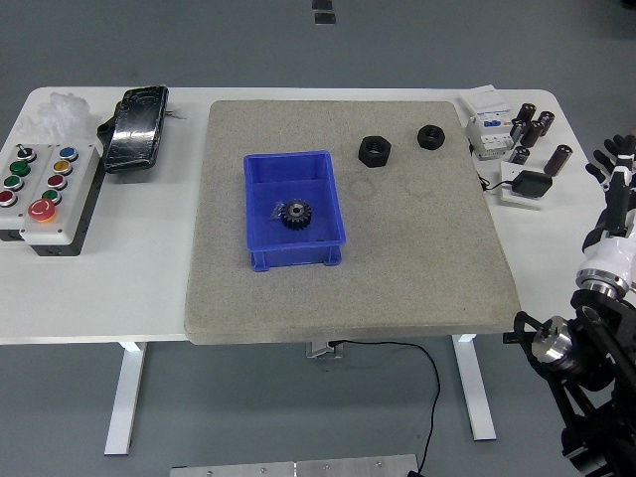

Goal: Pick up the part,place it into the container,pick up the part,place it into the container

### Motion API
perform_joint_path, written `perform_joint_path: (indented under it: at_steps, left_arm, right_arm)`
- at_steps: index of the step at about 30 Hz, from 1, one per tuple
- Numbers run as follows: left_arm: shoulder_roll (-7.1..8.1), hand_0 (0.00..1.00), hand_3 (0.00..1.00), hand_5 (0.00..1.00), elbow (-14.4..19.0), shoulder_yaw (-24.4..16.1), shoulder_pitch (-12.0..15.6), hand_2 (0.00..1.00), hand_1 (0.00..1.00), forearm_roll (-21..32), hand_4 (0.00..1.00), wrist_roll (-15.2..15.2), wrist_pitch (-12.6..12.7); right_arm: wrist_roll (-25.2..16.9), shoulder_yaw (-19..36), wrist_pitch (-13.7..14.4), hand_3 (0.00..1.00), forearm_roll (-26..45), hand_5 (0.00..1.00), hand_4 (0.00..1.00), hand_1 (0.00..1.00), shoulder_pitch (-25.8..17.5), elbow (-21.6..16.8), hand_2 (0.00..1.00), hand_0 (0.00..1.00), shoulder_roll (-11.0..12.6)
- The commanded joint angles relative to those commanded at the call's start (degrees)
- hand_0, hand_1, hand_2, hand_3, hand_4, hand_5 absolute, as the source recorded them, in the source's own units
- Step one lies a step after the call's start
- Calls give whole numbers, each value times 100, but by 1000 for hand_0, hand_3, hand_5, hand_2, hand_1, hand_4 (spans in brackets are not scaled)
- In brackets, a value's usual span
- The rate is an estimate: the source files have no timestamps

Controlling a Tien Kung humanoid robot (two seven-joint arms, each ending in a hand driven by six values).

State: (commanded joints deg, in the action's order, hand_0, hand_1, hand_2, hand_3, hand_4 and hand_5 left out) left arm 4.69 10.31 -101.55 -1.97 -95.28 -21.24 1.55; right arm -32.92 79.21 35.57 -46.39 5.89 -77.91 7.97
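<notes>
Blue container (294, 211) sits on grey mat (348, 219), left of ctr, w/ one black gear (295, 214) lying inside it. Two more black parts on the mat at approx 2 o'clock from the container: larger nut (376, 151) just beyond its far-right corner, smaller nut (429, 135) further right, near mat's far-right corner; the two are apart, neither touching the bin. R hand (616, 164) at frame's 3 o'clock edge, off the table's right end, fingers spread, holding nothing. Button box (42, 189) at 9 o'clock on white table (149, 288).
</notes>
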Motion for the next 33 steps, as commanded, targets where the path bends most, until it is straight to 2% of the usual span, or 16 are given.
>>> perform_joint_path:
  at_steps: [1,2,7,8,13,14,16,20,33]
  left_arm:
    - [1,640,750,397,0,-12,5,568,197,-20,777,22,37]
    - [1,656,701,396,0,-24,8,624,187,-39,783,37,65]
    - [18,656,701,396,0,-120,8,624,187,-152,783,80,143]
    - [26,874,849,727,0,-171,1,847,837,-177,981,51,89]
    - [56,874,849,727,0,-339,-28,847,837,1,981,-338,-464]
    - [56,998,991,998,0,-339,-31,989,993,122,998,-425,-594]
    - [50,998,991,998,0,-353,-32,989,993,253,998,-501,-723]
    - [44,998,998,998,0,-352,-34,998,998,453,998,-539,-811]
    - [78,998,998,998,0,-463,-48,998,998,435,998,-458,-733]
  right_arm:
    - [4,-7,1,614,-3,718,847,651,3,-2,665,610,-1]
    - [6,-13,2,613,-1,719,849,651,3,-1,665,607,-3]
    - [-2,-79,-12,613,52,719,849,651,-17,29,665,607,-28]
    - [1,-90,-11,614,55,720,850,647,-18,34,665,603,-33]
    - [31,-132,5,614,32,720,850,647,-5,42,665,603,-37]
    - [35,-139,7,613,28,721,852,648,-4,43,665,603,-39]
    - [38,-147,10,613,25,721,852,648,-6,44,665,603,-43]
    - [37,-155,8,613,29,721,852,648,-10,47,665,603,-46]
    - [34,-144,-5,612,62,727,859,650,-11,56,667,603,-44]
